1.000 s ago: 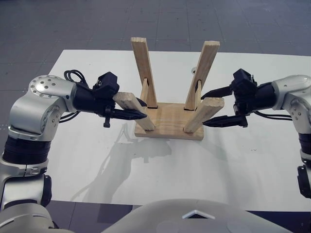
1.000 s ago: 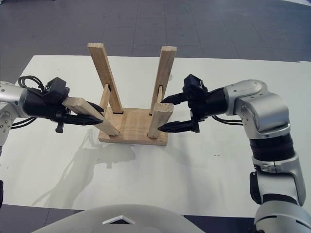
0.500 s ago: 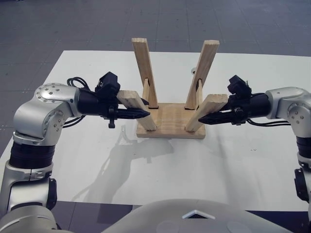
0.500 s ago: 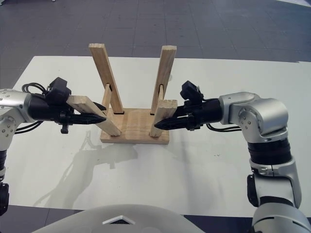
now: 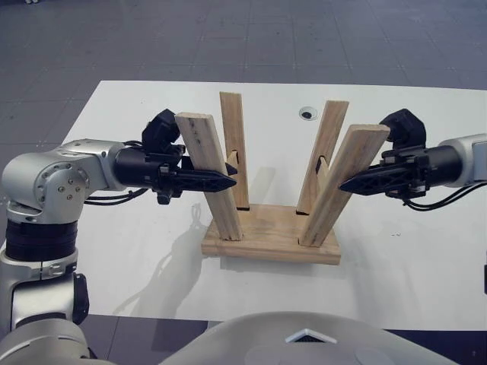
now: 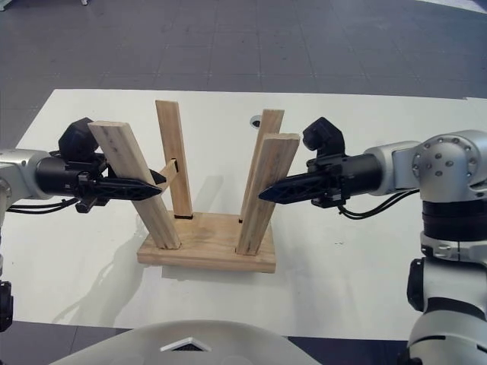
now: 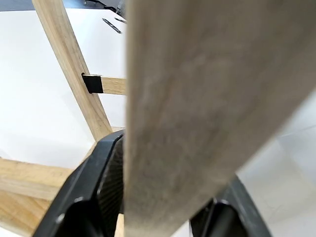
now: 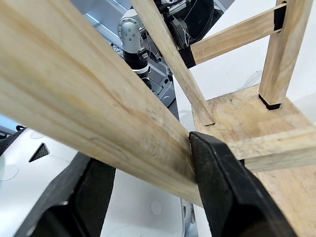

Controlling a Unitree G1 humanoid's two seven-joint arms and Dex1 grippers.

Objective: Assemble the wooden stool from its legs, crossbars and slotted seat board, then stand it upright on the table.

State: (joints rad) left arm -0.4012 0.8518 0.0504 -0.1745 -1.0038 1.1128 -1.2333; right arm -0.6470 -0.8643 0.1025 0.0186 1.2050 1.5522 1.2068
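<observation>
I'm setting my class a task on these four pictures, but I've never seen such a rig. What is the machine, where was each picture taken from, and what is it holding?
This is a humanoid robot with two arms, each ending in a two-finger pincer. The two wide pictures come from cameras in its head, looking down over a white table. The two close-ups come from a camera on each wrist. A wooden stool is upside down: seat board lowest, four legs pointing up, crossbars joining them. The left pincer is shut on the near left leg, the right pincer on the near right leg.
</observation>
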